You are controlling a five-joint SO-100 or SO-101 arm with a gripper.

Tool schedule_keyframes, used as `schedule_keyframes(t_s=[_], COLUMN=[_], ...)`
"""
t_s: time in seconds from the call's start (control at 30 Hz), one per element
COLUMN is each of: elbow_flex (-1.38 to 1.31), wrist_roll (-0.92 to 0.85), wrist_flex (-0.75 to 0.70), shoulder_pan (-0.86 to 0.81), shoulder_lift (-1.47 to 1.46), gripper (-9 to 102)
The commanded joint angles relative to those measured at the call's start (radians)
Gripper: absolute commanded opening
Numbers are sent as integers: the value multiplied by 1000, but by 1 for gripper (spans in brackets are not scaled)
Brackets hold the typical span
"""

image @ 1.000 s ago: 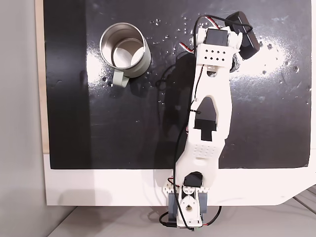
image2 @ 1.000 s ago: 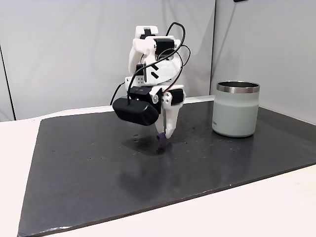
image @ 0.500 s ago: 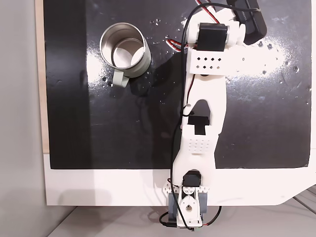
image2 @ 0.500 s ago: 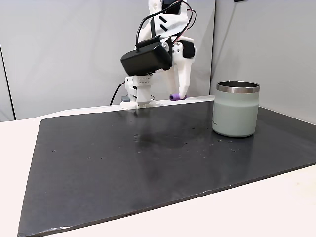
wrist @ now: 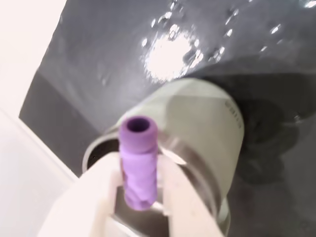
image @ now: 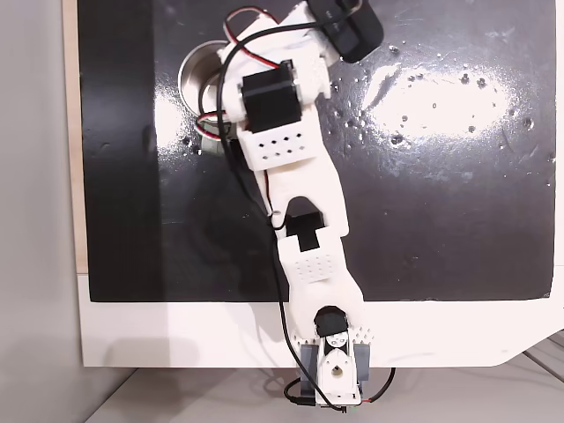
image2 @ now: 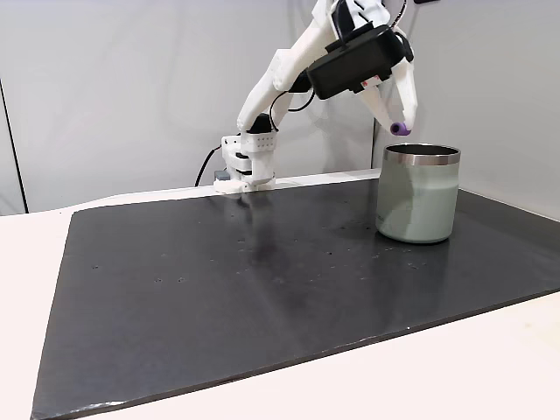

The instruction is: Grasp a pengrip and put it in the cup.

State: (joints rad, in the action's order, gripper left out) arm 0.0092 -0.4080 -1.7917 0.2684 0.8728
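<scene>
Wrist view: gripper [wrist: 140, 190] clamps pengrip [wrist: 139, 163] above cup [wrist: 207, 143] rim.

The light-purple ribbed pengrip [wrist: 139, 160] sits pinched between the pincer [wrist: 140, 192] fingers, directly above the steel cup [image2: 418, 192] rim.

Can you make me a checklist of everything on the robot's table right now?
Surface: black shiny mat on a white table, with glare and small specks.
Job's things: tiny light-purple ribbed tube held in the air just above the rim of the round steel mug; mug upright.
Clutter: nothing seen.
Hand: white two-finger hand shut on the tube, tilted down toward the mug.
Cables: black and red wires run along the white arm.
Surroundings: pale grey wall panels behind the table.
</scene>
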Motion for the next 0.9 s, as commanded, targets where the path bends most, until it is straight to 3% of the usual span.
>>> schedule_keyframes(t_s=[0.0,0.47,0.63,0.87], elbow_flex=[-51,37,37,37], wrist_roll=[12,35,41,48], wrist_flex=[5,-8,-8,-8], shoulder_pan=[54,117,117,117], shoulder_lift=[66,63,72,72], gripper=[0,0,20,20])
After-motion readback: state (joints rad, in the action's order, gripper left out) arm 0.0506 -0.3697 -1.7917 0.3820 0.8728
